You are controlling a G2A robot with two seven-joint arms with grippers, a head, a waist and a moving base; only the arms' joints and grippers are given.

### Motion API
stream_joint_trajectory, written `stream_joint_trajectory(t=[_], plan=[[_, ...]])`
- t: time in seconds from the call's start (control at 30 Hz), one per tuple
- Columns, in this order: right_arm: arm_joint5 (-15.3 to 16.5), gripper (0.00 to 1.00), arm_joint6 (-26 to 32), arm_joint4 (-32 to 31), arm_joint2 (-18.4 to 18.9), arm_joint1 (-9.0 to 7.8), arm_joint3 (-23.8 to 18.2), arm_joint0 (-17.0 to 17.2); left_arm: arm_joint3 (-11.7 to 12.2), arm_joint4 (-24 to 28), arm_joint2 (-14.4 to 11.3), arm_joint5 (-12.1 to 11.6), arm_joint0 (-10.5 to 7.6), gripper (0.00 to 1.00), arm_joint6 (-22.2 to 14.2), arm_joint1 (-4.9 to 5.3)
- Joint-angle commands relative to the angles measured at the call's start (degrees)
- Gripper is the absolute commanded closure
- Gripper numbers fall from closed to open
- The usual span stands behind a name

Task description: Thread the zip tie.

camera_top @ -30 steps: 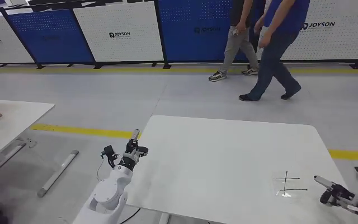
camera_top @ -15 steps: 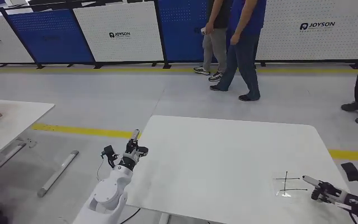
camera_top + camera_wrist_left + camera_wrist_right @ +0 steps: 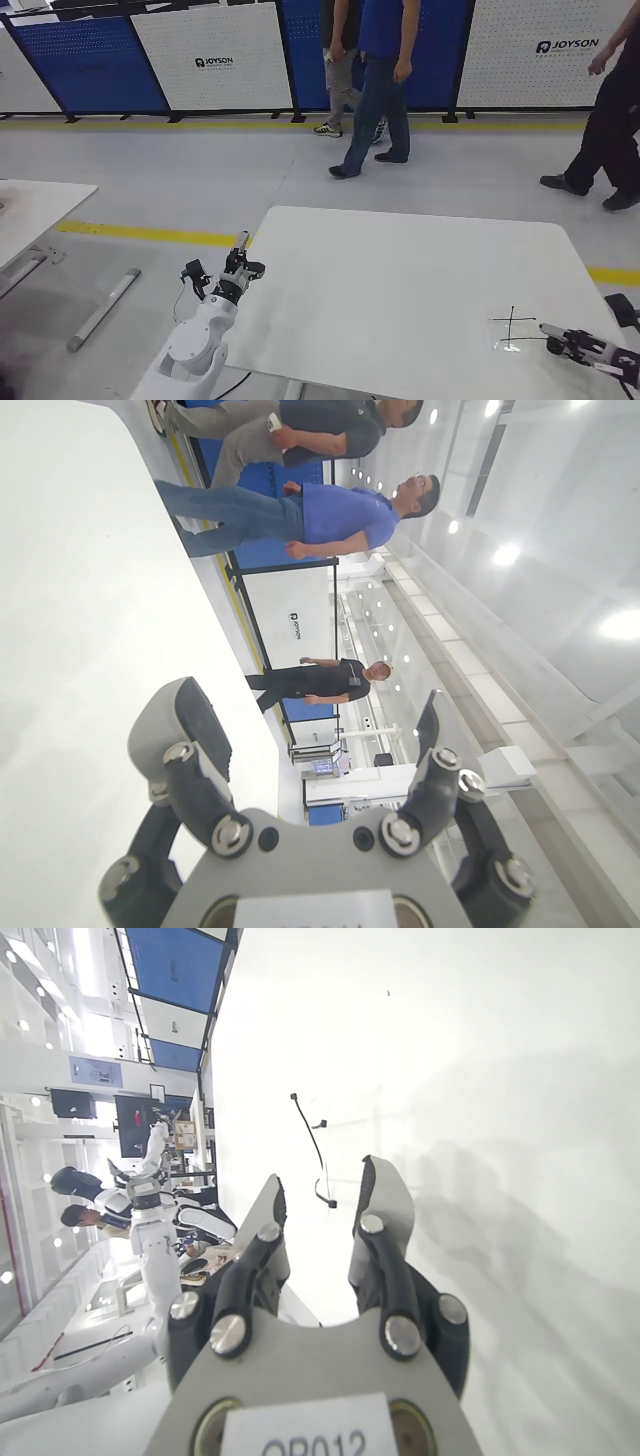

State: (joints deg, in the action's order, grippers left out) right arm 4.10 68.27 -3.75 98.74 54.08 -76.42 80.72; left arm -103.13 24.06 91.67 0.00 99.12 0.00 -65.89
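While both arms hang low at opposite sides of a white table (image 3: pixel 400 270), neither claw holds anything. Black zip ties (image 3: pixel 511 326) lie flat on the table near its front right corner. From above, one long tie runs away from the robot and two thinner ties cross it at right angles, making a rough double cross. Whether they touch where they cross cannot be told.

The right gripper (image 3: pixel 546 328) sits just beside the zip ties, on their right, pointing towards them and not touching them. In the right wrist view the right gripper (image 3: pixel 320 1185) has its fingers apart with a moderate gap, closed on nothing. The zip ties (image 3: pixel 308 1133) lie on the table (image 3: pixel 475 1053) ahead of it. The longest is bowed, with a small square head at its far end. A shorter tie's curled end lines up with the gap between the fingers.

The left gripper (image 3: pixel 240 244) is at the table's left edge, well apart from the zip ties. In its own wrist view the left gripper (image 3: pixel 315 720) is spread wide and empty, turned sideways, with one finger over the table (image 3: pixel 75 575) and the other past the edge.

A second table (image 3: pixel 40 200) stands to the far left, a yellow line (image 3: pixel 150 234) crosses the floor, and blue and white panels (image 3: pixel 210 60) stand behind
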Motion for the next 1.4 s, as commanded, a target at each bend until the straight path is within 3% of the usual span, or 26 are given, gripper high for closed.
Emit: stream_joint_trajectory(t=[0.0, 0.67, 1.1, 1.13, 1.37], plan=[[-0.1, 0.71, -0.1, -0.1, -0.2, -0.09, 0.1, -0.1, 0.0, 0.0, 0.0, 0.0, 0.0, 0.0, 0.0, 0.0], [0.3, 0.78, -0.5, 1.0, -1.1, -1.05, 0.4, 0.2, 0.0, 0.0, 0.0, 0.0, 0.0, 0.0, 0.0, 0.0], [0.0, 0.91, -0.6, 1.1, -1.9, -1.65, 0.5, -0.1, 0.0, 0.0, 0.0, 0.0, 0.0, 0.0, 0.0, 0.0], [0.0, 1.0, -0.6, 1.2, -1.9, -1.68, 0.6, -0.1, 0.0, 0.0, 0.0, 0.0, 0.0, 0.0, 0.0, 0.0], [0.7, 1.0, -0.5, 2.1, -1.8, -2.01, 0.4, 0.1, 0.0, 0.0, 0.0, 0.0, 0.0, 0.0, 0.0, 0.0]])
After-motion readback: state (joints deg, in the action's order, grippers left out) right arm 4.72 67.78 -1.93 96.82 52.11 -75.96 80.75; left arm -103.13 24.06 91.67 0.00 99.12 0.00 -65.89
